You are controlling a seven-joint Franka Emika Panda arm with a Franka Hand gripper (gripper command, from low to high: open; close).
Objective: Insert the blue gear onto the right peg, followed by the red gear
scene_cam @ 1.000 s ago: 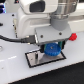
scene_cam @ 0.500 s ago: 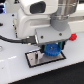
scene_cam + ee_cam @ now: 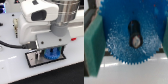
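Note:
My gripper (image 3: 51, 52) is shut on the blue gear (image 3: 51, 54) and holds it flat, low over the grey black-rimmed plate (image 3: 34, 61). In the wrist view the blue gear (image 3: 126, 35) fills the picture between the two green finger pads (image 3: 93, 45). A dark peg sticks up through its hub, and the pale end of the peg (image 3: 135, 40) shows. From the exterior view the right peg's dark top shows through the gear's centre. A thin pin (image 3: 38, 50) stands on the plate toward the exterior view's left. A small red patch (image 3: 75, 38) beside the arm may be the red gear, but it is too small to tell.
The white arm body (image 3: 37, 22) looms over the plate and hides much of the white table (image 3: 15, 67). A black cable (image 3: 9, 44) runs across the table at the exterior view's left.

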